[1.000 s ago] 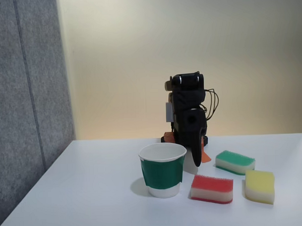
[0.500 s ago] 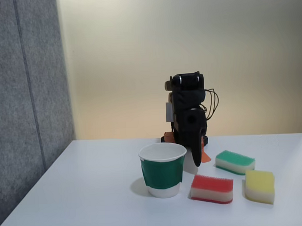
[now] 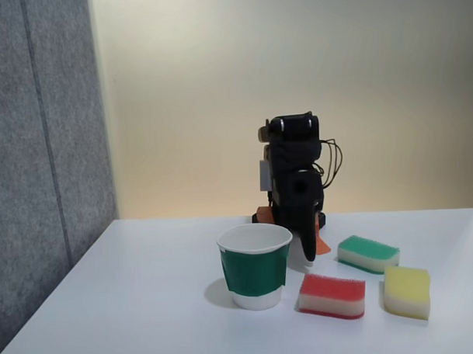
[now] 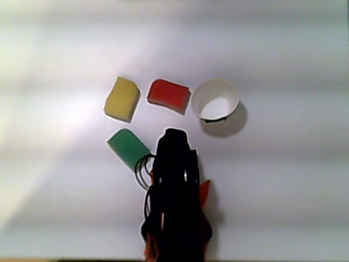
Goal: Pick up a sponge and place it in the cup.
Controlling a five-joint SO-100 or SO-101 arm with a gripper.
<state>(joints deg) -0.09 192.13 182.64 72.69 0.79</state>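
Observation:
The sponge (image 3: 331,295) with the red top and cream middle lies flat on the white table, just right of the cup (image 3: 255,269) in the fixed view. The cup is white paper with a green band, upright and empty. In the other view the sponge (image 4: 169,94) lies left of the cup (image 4: 216,100). The black arm is folded behind them, and its gripper (image 3: 311,254) points down at the table behind the gap between cup and sponge, touching neither. Seen from above, the gripper (image 4: 174,136) ends just short of the sponge. How the jaws stand is hidden.
A green-topped sponge (image 3: 368,252) lies right of the gripper and a yellow-topped sponge (image 3: 406,291) beside the red one. A grey panel (image 3: 41,153) walls the left side. The table edge (image 3: 54,296) runs along it.

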